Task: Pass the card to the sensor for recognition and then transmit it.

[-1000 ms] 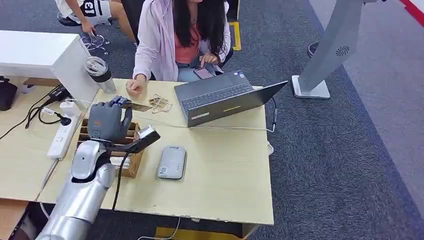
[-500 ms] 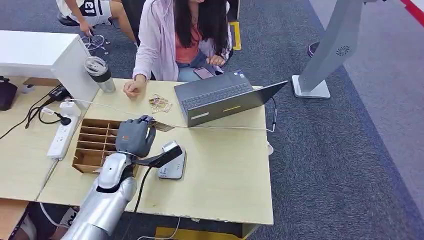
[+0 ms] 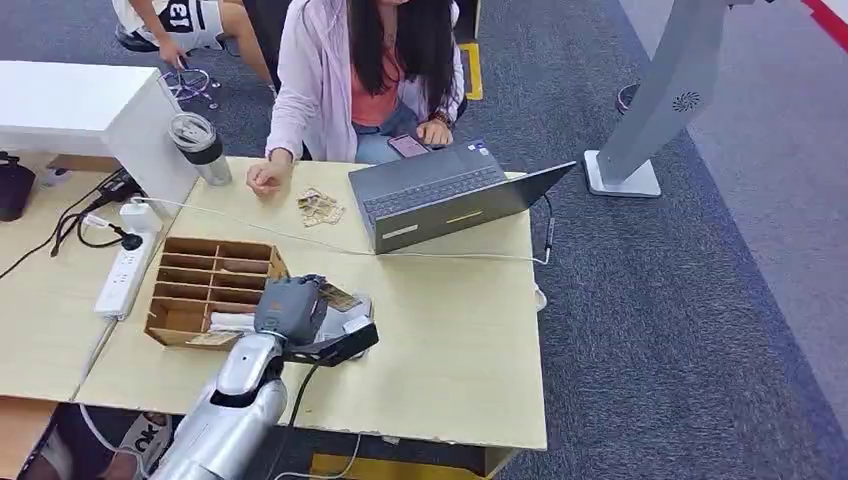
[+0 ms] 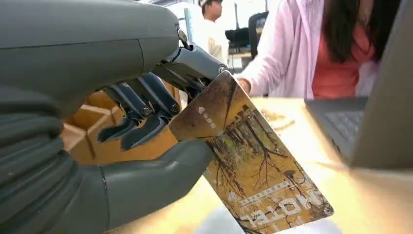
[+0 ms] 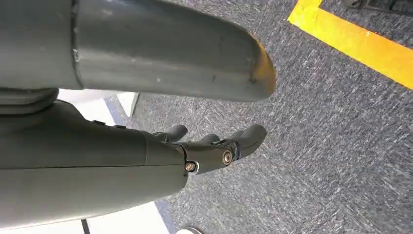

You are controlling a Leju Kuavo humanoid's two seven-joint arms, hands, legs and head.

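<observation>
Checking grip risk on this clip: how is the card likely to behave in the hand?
Probably stiff: the card juts flat and unbent from the left hand. Likely light, since only thumb and fingertips pinch one end. Its glossy printed face could be slippery.

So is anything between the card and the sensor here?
Nothing visible. The left hand holds the card directly over the grey sensor on the table, beside the wooden organizer, with the sensor mostly hidden under the hand.
</observation>
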